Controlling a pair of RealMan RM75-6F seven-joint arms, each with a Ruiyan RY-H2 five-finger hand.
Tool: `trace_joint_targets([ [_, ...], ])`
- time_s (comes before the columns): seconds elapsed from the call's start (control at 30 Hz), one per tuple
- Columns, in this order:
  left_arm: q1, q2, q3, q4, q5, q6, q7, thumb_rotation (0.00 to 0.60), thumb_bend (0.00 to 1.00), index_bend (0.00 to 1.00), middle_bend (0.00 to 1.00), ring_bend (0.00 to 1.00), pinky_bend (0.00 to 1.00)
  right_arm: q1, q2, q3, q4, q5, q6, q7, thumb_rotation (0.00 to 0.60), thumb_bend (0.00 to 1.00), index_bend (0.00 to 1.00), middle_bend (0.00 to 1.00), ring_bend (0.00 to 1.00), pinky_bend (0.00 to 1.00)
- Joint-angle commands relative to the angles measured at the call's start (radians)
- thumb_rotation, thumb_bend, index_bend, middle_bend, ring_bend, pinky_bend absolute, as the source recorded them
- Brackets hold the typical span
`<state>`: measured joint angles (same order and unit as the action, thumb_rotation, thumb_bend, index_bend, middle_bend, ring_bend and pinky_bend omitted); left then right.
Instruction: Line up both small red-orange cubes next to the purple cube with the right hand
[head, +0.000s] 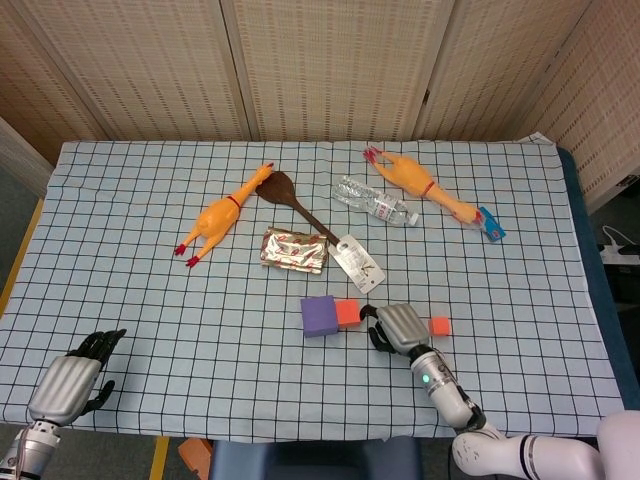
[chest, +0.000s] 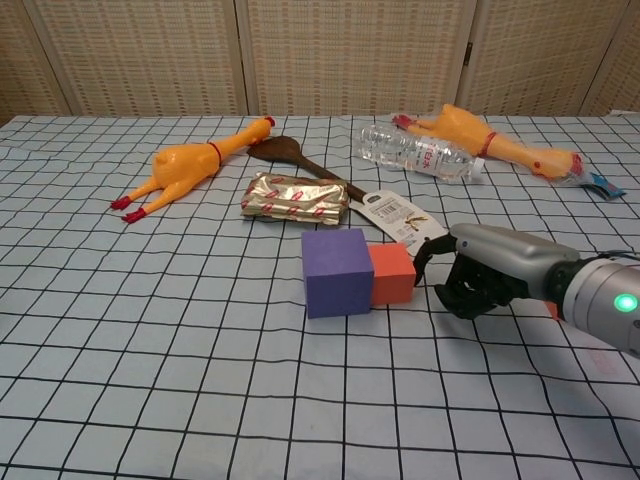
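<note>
The purple cube (head: 319, 315) (chest: 337, 271) sits on the checked cloth near the table's front. One small red-orange cube (head: 348, 312) (chest: 392, 273) stands flush against its right side. My right hand (head: 398, 328) (chest: 490, 277) is just right of that cube, fingers curled in and holding nothing, fingertips (chest: 421, 260) at the cube's right face. In the head view the second red-orange cube (head: 439, 325) lies alone to the right of the hand; in the chest view the hand hides most of it. My left hand (head: 75, 380) rests at the front left corner, holding nothing.
Behind the cubes lie a foil packet (head: 295, 249), a tagged card (head: 357, 262), a wooden spoon (head: 290, 196), a plastic bottle (head: 376, 202) and two rubber chickens (head: 222, 216) (head: 420, 185). The table's front edge (head: 300, 436) is close to my right forearm.
</note>
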<state>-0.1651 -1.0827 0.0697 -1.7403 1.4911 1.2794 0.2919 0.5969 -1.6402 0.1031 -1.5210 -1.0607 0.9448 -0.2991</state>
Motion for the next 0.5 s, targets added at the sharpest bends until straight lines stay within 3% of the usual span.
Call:
trace_joint_targets([
  [0.03,0.0,0.001,0.0,0.0,-0.001,0.0,-0.001,0.6,0.43,0.04,0.11,0.1,0.44,0.001,-0.003,-0.002,0.007,-0.006,-0.002,0.004,0.6,0.54,0.36,0.89,0.92,0.88],
  [0.27,0.0,0.002,0.0,-0.002,-0.002,0.0,-0.002,0.6,0.43,0.04,0.11,0.1,0.44,-0.003,0.032,-0.006,-0.019,-0.016,0.004,0.001,0.6,0.54,0.36,0.89,0.92,0.88],
  [0.5,0.002,0.004,0.0,-0.004,-0.002,0.005,-0.003,0.6,0.43,0.04,0.11,0.1,0.44,-0.018,0.134,-0.01,-0.065,-0.041,0.043,-0.025,0.6,0.54,0.4,0.89,0.92,0.88],
])
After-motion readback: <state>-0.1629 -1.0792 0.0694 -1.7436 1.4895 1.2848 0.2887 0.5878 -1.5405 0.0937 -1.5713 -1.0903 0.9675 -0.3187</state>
